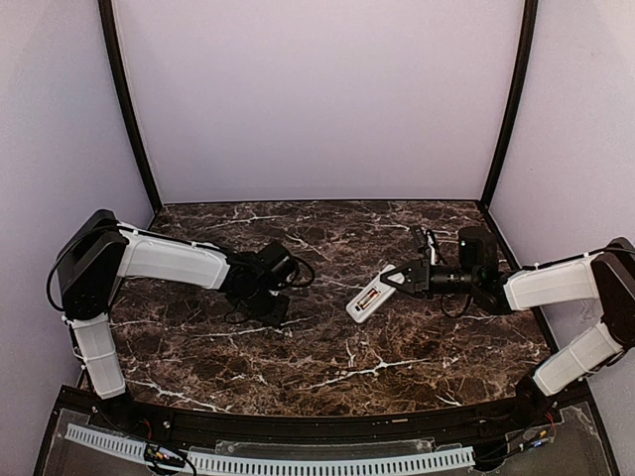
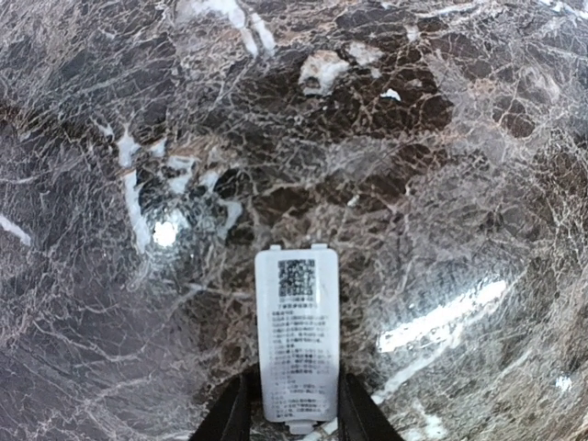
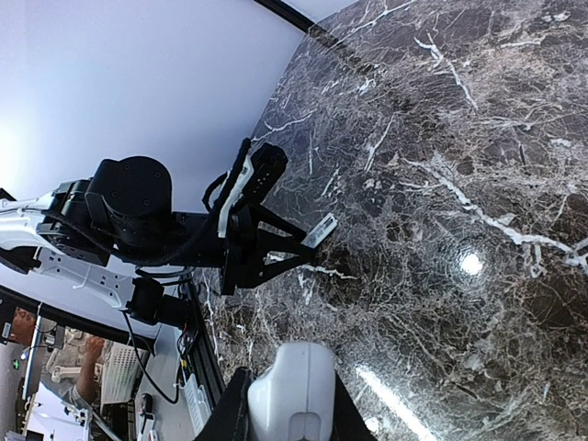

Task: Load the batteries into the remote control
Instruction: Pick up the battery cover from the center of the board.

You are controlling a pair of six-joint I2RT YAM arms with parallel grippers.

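Observation:
My right gripper (image 1: 399, 282) is shut on the white remote control (image 1: 369, 297) and holds it slanted over the table's middle, dark reddish recess facing up. In the right wrist view the remote's rounded white end (image 3: 294, 390) sits between my fingers (image 3: 231, 413). My left gripper (image 1: 270, 309) points down at the table, left of the remote and apart from it. It is closing on a smaller flat white plastic piece (image 2: 297, 344) with a printed code label, also visible in the right wrist view (image 3: 320, 230). Batteries show in the remote's recess in the top view.
The dark marble table (image 1: 327, 367) has pale walls on three sides and black corner posts (image 1: 129, 109). A black rail with a white perforated strip (image 1: 268, 461) runs along the near edge. Bright light reflections lie on the tabletop (image 2: 165, 231).

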